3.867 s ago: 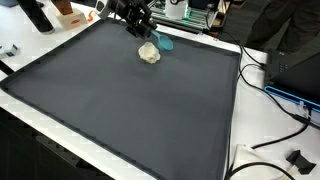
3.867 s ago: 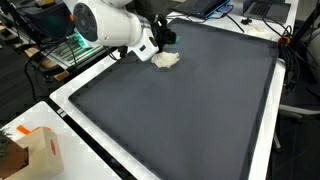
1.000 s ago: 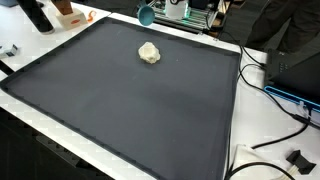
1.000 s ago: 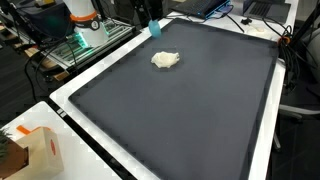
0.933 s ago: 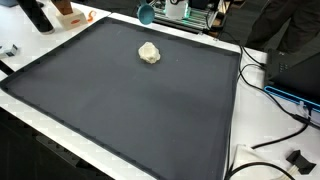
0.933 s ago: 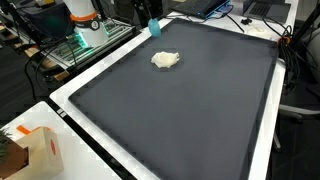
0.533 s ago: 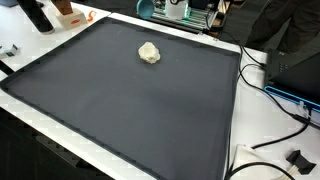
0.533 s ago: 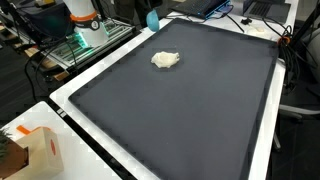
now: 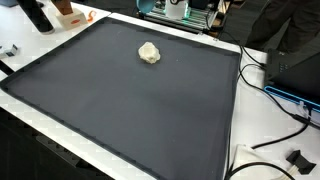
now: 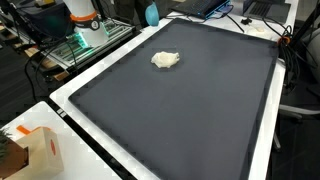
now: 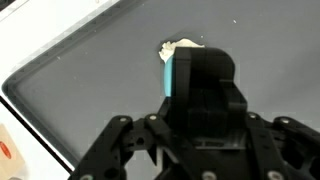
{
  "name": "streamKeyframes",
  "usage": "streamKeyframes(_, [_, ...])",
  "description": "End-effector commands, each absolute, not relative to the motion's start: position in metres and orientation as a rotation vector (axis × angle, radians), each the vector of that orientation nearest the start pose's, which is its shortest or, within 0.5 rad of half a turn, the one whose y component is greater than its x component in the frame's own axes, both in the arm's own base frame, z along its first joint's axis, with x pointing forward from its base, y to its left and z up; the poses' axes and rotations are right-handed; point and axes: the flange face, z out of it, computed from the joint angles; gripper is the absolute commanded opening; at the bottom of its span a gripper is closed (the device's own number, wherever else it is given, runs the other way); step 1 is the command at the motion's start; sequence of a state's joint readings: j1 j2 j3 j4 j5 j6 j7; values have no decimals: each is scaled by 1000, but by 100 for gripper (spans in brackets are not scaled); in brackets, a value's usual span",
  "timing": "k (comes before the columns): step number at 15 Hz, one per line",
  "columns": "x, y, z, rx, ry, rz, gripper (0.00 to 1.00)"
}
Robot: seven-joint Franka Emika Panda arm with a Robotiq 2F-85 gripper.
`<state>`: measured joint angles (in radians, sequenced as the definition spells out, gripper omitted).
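Observation:
A crumpled cream lump [image 9: 149,53] lies on the black mat [image 9: 130,110] near its far side; it shows in both exterior views [image 10: 165,60] and in the wrist view [image 11: 183,44]. In the wrist view my gripper [image 11: 195,72] is high above the mat, with the lump beneath and beyond it. It is shut on a small teal object [image 11: 170,72]. In an exterior view only the teal object [image 10: 151,13] shows at the top edge, well above and behind the lump. The gripper fingers are mostly hidden by the gripper body.
The mat [image 10: 190,110] covers a white table [image 10: 70,105]. An orange and white box [image 10: 35,150] sits at a near corner. The robot base [image 10: 84,20] stands beside the table. Cables [image 9: 270,85] and a dark bottle [image 9: 38,14] lie off the mat.
The gripper left the cream lump on the mat and rose with the teal object, moving up and almost out of the top of both exterior views. The lump has not moved.

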<state>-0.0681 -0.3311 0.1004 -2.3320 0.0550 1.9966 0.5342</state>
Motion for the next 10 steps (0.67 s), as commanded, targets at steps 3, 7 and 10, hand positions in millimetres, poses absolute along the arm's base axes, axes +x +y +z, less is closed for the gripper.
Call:
streamKeyframes(3, [436, 31, 477, -3067, 825, -12, 25])
streamKeyframes(7, [443, 33, 476, -3059, 784, -32, 50])
streamKeyframes(10, [442, 34, 479, -3063, 778, -43, 50])
